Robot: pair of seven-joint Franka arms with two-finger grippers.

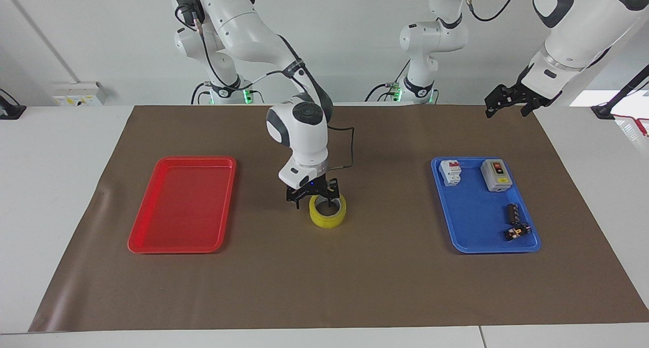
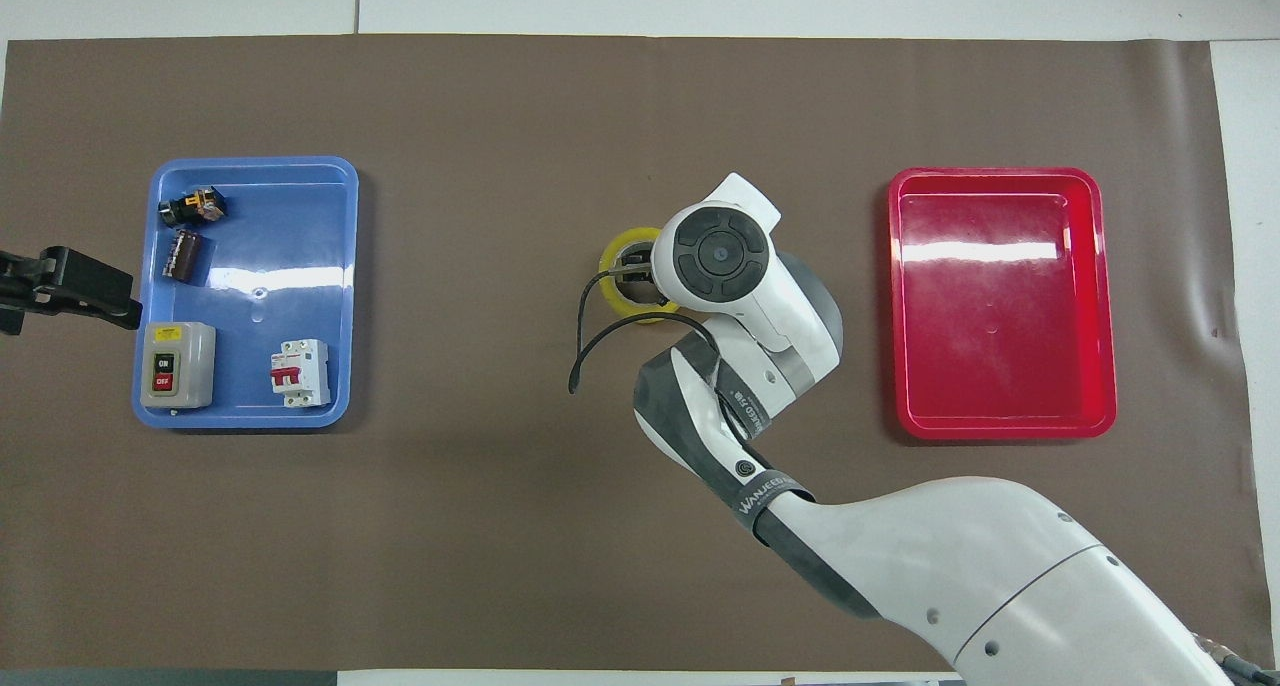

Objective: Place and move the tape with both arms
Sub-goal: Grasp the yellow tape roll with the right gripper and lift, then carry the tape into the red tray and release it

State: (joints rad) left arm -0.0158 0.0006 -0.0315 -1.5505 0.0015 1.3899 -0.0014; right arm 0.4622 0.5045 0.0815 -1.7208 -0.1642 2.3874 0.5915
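Observation:
The yellow tape roll (image 1: 328,217) lies flat on the brown mat in the middle of the table, between the two trays; only part of its rim shows in the overhead view (image 2: 622,241). My right gripper (image 1: 313,201) is down at the tape and open. Its fingers straddle the rim on the side toward the right arm's end, one finger inside the ring and one outside. The right wrist hides the right part of the roll from above. My left gripper (image 1: 504,104) hangs open and empty in the air, near the blue tray's corner at the left arm's end, and waits.
An empty red tray (image 1: 195,159) lies toward the right arm's end. A blue tray (image 1: 476,226) toward the left arm's end holds a grey switch box (image 1: 496,174), a white breaker (image 1: 450,171) and two small dark parts (image 1: 514,221). Two smaller white arms stand at the back.

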